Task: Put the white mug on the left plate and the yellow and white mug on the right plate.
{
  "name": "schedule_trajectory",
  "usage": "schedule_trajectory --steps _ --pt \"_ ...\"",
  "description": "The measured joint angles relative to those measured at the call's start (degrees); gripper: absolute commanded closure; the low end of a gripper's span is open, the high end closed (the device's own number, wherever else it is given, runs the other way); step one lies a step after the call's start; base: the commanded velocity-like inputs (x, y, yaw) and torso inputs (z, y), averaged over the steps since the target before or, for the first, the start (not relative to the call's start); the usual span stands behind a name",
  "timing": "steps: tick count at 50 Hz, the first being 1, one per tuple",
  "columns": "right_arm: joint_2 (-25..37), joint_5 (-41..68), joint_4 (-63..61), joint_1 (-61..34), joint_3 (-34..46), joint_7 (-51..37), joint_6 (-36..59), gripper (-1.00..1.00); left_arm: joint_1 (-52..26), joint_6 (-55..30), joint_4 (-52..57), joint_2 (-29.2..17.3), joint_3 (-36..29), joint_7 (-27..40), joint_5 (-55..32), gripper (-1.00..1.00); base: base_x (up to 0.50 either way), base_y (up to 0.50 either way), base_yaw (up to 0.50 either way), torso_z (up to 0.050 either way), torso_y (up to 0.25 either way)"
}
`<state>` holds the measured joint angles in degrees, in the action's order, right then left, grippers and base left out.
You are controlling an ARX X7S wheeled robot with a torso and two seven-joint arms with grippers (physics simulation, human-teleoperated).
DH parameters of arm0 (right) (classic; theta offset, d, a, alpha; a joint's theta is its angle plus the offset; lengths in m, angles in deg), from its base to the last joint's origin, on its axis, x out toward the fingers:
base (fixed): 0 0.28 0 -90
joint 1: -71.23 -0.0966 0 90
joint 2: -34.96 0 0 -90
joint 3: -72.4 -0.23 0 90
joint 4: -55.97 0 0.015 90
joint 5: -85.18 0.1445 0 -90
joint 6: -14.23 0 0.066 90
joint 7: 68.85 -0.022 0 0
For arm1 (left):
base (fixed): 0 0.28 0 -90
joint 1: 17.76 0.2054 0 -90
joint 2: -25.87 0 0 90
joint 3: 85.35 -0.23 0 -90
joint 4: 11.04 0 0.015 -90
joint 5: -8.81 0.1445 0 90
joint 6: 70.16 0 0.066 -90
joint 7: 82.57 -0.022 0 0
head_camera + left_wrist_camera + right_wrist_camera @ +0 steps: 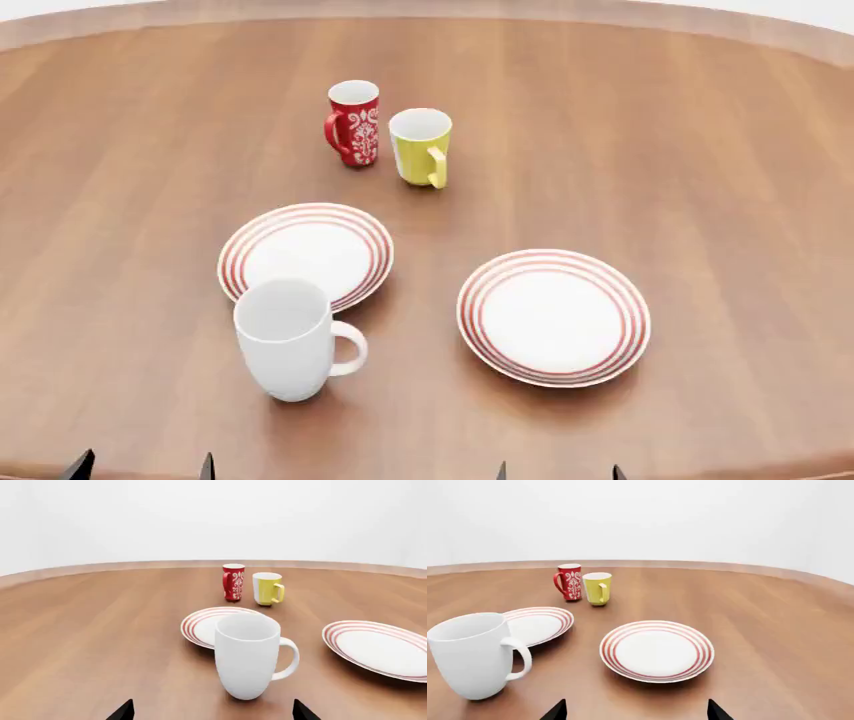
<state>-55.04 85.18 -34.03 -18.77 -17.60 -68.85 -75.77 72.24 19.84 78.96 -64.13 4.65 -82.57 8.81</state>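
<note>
The white mug (287,340) stands upright on the table near the front left, handle to the right, just in front of the left plate (307,254). It shows in the left wrist view (247,655) and the right wrist view (474,655) too. The right plate (554,316) lies empty at the front right. The yellow and white mug (420,147) stands at the back beside a red mug. My left gripper (142,468) is open and empty, short of the white mug. My right gripper (558,472) is open and empty, short of the right plate.
A slim red mug with white ornament (354,123) stands just left of the yellow mug, almost touching it. The round wooden table's rim (747,20) curves across the back. Only the dark fingertips (123,712) show at the frames' lower edges.
</note>
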Motion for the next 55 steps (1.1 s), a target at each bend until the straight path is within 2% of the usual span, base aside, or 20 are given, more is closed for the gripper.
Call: schedule_trajectory --steps 13,26,39,50,55 --pt "1.6 2.9 -1.8 0.5 0.3 -1.9 1.6 -1.00 0.5 -1.2 3.1 -1.7 -2.2 2.4 0.1 -1.00 0.00 0.00 0.00 0.000 0.000" --pt "4.4 9.3 -10.5 1.5 -3.5 -3.9 5.7 -1.00 -3.9 -13.5 14.9 -2.2 -1.5 6.0 -3.9 -1.00 0.00 0.00 0.02 0.000 0.000" --pt "5.6 11.0 -12.0 0.5 -3.7 -5.4 6.2 -1.00 -7.7 -19.8 20.2 -3.7 -1.3 8.9 -6.2 -1.00 0.01 0.00 0.50 0.000 0.000" --pt "6.5 11.7 -12.6 0.3 -2.9 -6.1 6.4 -1.00 -8.7 -21.8 21.8 -4.7 -1.8 10.4 -7.2 -1.00 0.01 0.00 0.50 0.000 0.000" --pt "6.8 11.9 -12.8 0.2 -2.4 -6.3 6.4 -1.00 -8.9 -20.2 21.3 -5.0 -2.1 11.4 -6.7 -1.00 0.01 0.00 0.50 0.000 0.000"
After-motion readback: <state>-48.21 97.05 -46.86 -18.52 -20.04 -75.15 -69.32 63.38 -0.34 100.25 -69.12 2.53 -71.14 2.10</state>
